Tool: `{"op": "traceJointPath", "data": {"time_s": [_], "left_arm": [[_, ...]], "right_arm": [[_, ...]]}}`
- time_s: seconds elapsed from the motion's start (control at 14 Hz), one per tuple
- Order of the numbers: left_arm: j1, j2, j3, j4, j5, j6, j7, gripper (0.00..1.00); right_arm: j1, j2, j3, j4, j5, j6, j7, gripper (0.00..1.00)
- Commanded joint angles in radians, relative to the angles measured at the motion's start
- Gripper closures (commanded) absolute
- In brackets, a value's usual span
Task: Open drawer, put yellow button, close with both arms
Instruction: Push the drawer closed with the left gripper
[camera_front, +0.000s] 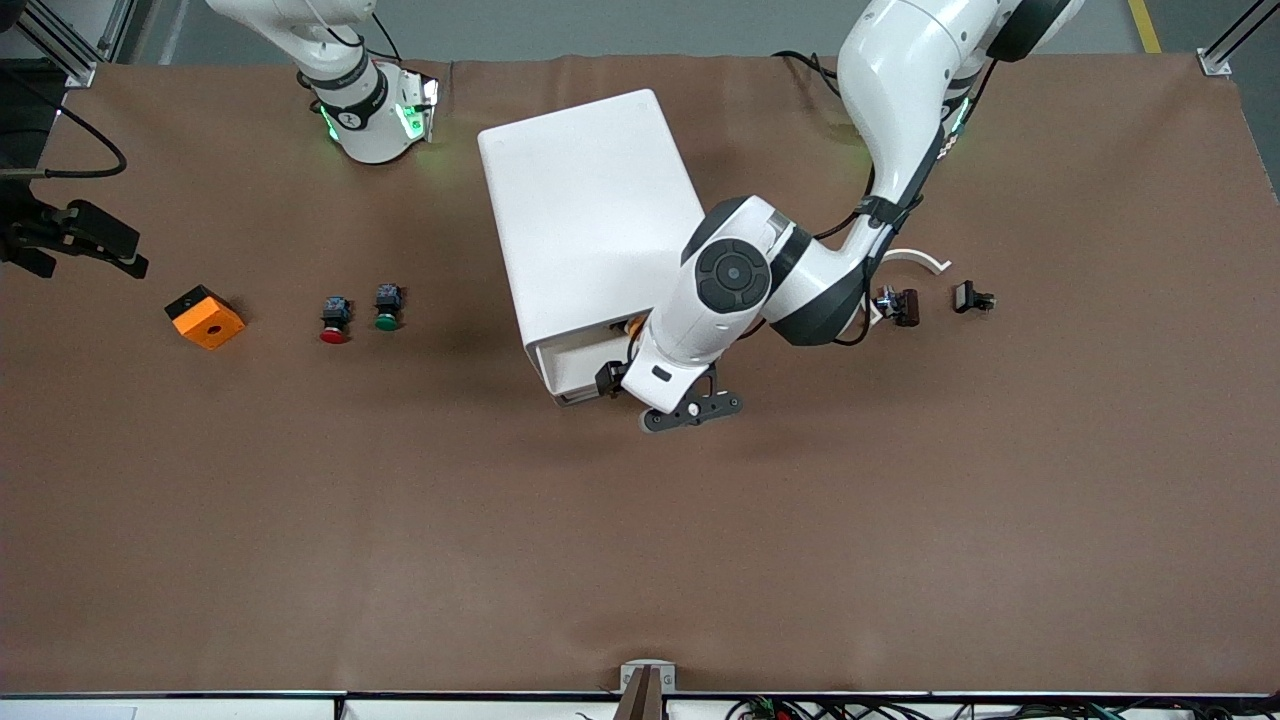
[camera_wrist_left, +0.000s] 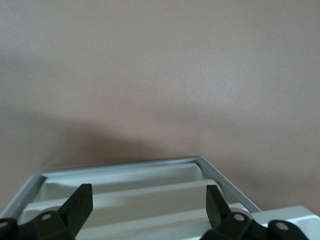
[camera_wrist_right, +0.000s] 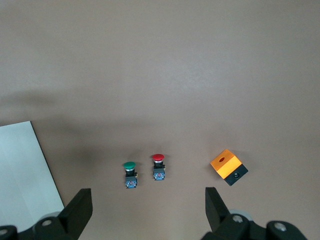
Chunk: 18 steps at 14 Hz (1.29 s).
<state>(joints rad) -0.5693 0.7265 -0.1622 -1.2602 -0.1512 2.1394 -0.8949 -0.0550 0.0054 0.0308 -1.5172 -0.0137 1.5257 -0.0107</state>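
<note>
high front view, two wrist views

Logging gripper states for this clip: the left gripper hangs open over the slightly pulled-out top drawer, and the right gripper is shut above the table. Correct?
Not quite. The right gripper is open, its fingers spread wide in the right wrist view. The left gripper does hang open over the drawer.

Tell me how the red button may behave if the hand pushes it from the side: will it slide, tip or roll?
The red button will probably slide rather than tip: it already lies on its side. The round cap might let it roll in a curve. It looks small and light, so it could bump the green button standing close beside it.
</note>
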Motion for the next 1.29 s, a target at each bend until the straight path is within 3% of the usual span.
{"op": "traceJointPath", "data": {"time_s": [0.0,0.93,1.22], "left_arm": [[0.005,-0.016,-0.029,-0.018,-0.037,-0.016,-0.009,0.0],[-0.004,-0.01,-0.05,-0.03,-0.145,-0.085,-0.022,0.0],[-0.015,-0.007,-0.05,-0.031,-0.169,-0.085,-0.029,0.0]], "right_arm": [[-0.016,0.002,0.014,0.014,-0.003,-0.004,0.005,0.0],[-0.014,0.007,0.017,0.011,0.008,0.04,0.001,0.0],[-0.051,0.002,0.014,0.006,0.09,0.045,-0.008,0.0]]}}
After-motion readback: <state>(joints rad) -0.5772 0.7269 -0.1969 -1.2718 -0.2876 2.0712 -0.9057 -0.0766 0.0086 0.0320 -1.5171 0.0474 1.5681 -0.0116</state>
